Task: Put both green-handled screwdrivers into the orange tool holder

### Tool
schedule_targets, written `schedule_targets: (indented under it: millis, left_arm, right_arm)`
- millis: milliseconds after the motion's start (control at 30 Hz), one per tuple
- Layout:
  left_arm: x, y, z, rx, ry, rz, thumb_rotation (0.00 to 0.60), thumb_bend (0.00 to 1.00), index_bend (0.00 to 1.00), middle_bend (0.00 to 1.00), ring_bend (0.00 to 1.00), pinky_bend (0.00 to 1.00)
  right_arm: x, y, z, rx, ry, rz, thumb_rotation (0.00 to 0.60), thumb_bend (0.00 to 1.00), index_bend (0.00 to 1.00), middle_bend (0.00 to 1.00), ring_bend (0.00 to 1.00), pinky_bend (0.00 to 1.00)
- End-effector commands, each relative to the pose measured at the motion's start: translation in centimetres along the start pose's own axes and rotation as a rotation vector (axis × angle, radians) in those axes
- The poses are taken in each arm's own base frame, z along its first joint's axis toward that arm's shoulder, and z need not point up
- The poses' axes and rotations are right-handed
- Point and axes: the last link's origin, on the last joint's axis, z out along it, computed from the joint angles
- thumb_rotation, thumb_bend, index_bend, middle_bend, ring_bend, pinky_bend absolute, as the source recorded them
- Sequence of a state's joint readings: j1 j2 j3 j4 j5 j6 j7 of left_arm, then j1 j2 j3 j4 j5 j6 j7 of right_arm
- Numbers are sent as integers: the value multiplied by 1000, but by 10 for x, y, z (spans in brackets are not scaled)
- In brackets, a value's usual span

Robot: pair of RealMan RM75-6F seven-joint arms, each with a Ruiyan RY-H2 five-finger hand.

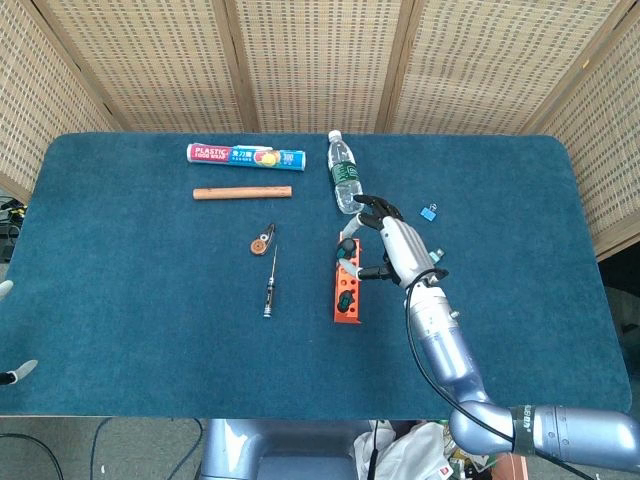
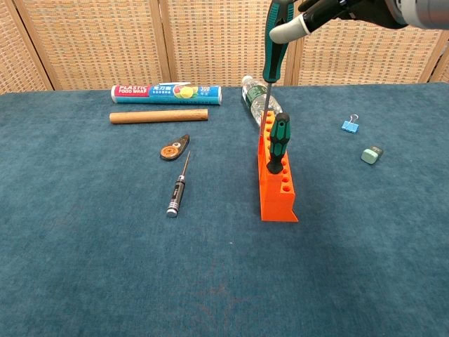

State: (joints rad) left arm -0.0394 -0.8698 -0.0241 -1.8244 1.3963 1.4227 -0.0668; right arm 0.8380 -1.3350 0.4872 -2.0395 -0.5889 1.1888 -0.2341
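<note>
Alignment decides this step: the right hand grips the second green-handled screwdriver upright, its tip at the far end of the orange tool holder, mid-table towards the far edge. One green-handled screwdriver already stands seated there. The shaft should probably stay vertical over a free hole, lowered straight without nudging the holder; the left hand shows only as fingertips at the table's left edge, state unclear.

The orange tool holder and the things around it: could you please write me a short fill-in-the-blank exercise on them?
1. The green-handled screwdriver already in the orange tool holder stands ____.
2. The second green-handled screwdriver is held by the robot's ____ hand.
3. The clear water bottle lies on the table just ____ the holder, toward the wicker screens.
4. The small black-handled screwdriver lies on the ____, outside the holder.

Missing words: upright; right; behind; table
</note>
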Motion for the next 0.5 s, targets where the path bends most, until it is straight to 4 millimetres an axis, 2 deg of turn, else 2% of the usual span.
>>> schedule_targets:
  millis: [33, 300, 500]
  left_arm:
    - [0, 0, 0, -1, 1, -1, 600, 0, 0, 0, 0, 0]
    - [1, 0, 0, -1, 3, -4, 600, 0, 0, 0, 0, 0]
    - [0, -1, 0, 0, 0, -3, 600, 0, 0, 0, 0, 0]
  right_arm:
    - [-1, 1, 1, -3, 1, -6, 600, 434, 657, 106, 0, 26]
    - [-4, 3, 1, -12, -5, -15, 600, 434, 659, 107, 0, 26]
    - [2, 0, -1, 1, 3, -5, 600, 434, 663, 111, 0, 26]
